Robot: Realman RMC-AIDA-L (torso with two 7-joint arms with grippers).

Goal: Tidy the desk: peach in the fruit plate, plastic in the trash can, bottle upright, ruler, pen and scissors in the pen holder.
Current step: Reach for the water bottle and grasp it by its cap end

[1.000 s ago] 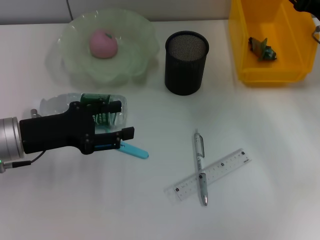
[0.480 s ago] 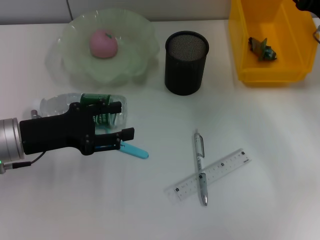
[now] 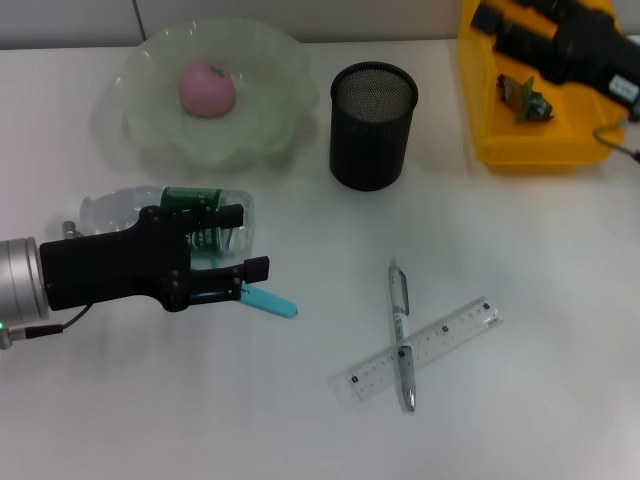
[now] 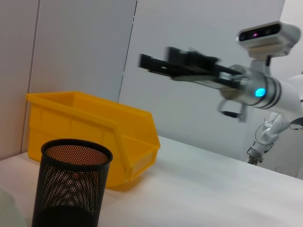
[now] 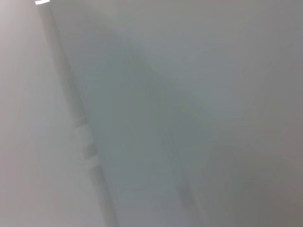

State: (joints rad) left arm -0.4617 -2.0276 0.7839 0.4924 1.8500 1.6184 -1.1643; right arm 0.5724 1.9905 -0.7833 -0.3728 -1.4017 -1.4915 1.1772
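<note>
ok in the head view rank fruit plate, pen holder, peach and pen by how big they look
1. fruit plate
2. pen holder
3. and 4. peach and pen: unsure; the pen is longer, the peach wider.

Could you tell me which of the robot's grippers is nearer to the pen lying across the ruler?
The left gripper is nearer: it sits over the lying bottle, across bare table from the pen. The right gripper hovers over the yellow bin at the far edge.

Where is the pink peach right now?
In the head view the peach sits in the pale green fruit plate at the far left of the desk, left of the black pen holder.
</note>
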